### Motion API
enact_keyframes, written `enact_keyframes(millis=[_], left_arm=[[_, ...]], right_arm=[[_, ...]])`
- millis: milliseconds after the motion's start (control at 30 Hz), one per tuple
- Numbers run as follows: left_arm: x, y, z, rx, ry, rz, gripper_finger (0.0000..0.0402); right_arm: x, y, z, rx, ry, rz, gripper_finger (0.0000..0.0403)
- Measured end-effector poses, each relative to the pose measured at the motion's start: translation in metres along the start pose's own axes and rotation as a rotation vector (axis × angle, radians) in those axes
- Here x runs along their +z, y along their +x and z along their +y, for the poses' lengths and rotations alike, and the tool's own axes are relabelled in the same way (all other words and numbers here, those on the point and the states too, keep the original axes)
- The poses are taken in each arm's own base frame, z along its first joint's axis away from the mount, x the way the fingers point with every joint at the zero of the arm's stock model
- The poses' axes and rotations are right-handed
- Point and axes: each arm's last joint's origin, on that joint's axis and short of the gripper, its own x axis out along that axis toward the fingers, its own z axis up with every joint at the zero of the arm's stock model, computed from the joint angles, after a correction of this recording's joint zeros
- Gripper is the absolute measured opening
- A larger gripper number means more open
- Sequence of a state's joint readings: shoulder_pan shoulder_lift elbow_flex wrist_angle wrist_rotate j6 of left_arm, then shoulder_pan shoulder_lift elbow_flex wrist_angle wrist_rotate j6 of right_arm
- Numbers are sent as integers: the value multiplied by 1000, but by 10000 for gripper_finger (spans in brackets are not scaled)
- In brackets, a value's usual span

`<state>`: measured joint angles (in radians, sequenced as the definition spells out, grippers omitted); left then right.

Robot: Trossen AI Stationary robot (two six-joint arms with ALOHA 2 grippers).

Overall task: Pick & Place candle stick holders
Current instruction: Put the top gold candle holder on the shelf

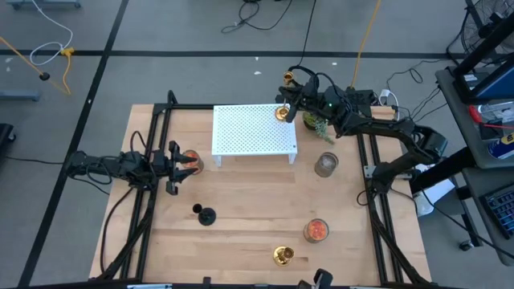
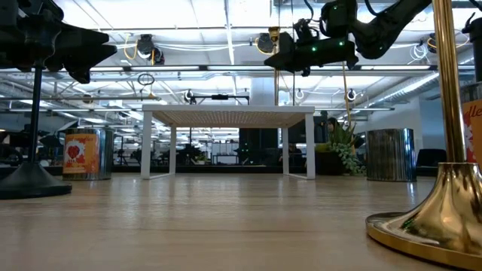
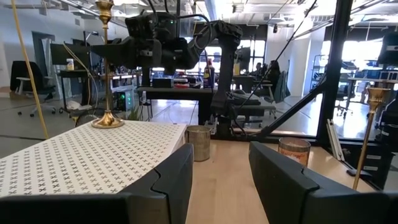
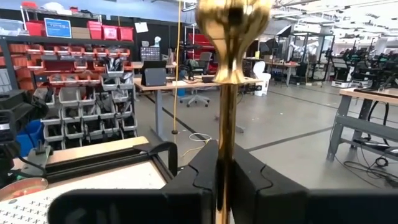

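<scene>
High view, left to right: the left gripper [image 1: 178,164] is seen hovering over the table's [image 1: 257,217] left side with its fingers spread and nothing between them. Just right of it and nearer the front, the black candlestick [image 1: 206,215] is stood upright on its base. Further right, one brass candlestick [image 1: 283,255] is parked upright near the front edge — stem vertical. A second brass candlestick [image 1: 282,113] is stood on the white perforated stand's [image 1: 253,130] back right corner, long axis straight up, cup on top, and its stem is clamped by the right gripper [image 1: 287,103]. So three holders get counted — two brass, one black. Two orange-filled jars [image 1: 316,230] and one grey tin [image 1: 325,164] can also be counted.
</scene>
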<state>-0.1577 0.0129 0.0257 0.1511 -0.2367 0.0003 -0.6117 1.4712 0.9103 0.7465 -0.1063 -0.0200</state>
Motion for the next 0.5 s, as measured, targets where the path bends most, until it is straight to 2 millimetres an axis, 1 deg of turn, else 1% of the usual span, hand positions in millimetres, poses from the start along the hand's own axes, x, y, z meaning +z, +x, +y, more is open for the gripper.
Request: enact_keyframes(millis=[100, 300, 500], left_arm=[[0, 0, 0, 0, -2, 1, 166], [-1, 0, 0, 0, -4, 6, 166], [-13, -1, -1, -52, 34, 140, 166]], right_arm=[[0, 0, 0, 0, 0, -1, 40], [0, 0, 0, 2, 8, -3, 96], [-1, 1, 8, 28, 16, 14, 150]])
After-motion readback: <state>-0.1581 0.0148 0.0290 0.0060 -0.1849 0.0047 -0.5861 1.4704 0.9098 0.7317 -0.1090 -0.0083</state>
